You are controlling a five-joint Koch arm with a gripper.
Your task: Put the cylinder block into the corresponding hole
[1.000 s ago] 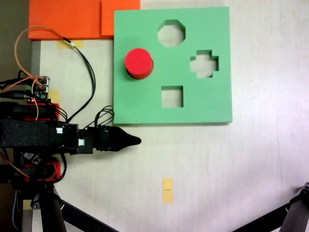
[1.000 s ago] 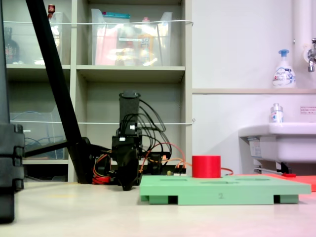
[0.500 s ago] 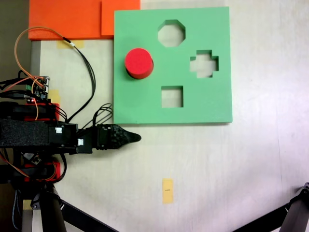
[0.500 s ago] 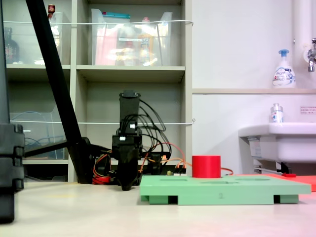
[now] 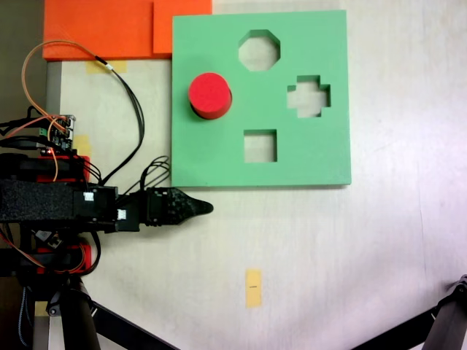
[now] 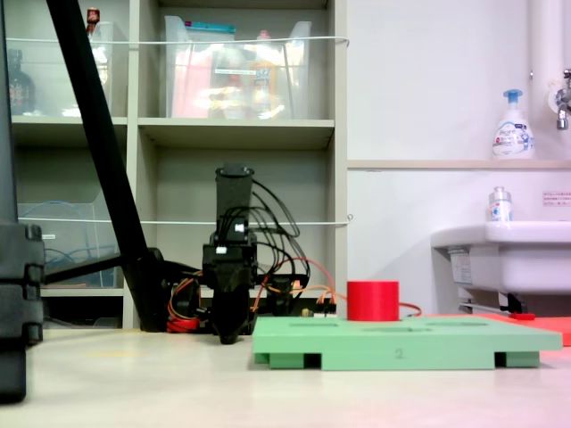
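red cylinder block (image 5: 210,93): one is sitting here
green board (image 5: 219,157): one is lying here
open holes: three are showing
orange boards (image 5: 98,29): two are lying here
yellow tape (image 5: 253,287): several are sticking here

**Around the work surface**

A yellow tape strip (image 5: 253,287) lies on the pale table (image 5: 379,240). Orange foam sheets (image 5: 109,28) sit at the top left corner in a fixed view. In a fixed view from table level, a shelving unit (image 6: 241,134) holds clear bins (image 6: 236,67), and a soap dispenser (image 6: 512,125) stands on a ledge above a white sink (image 6: 504,254).
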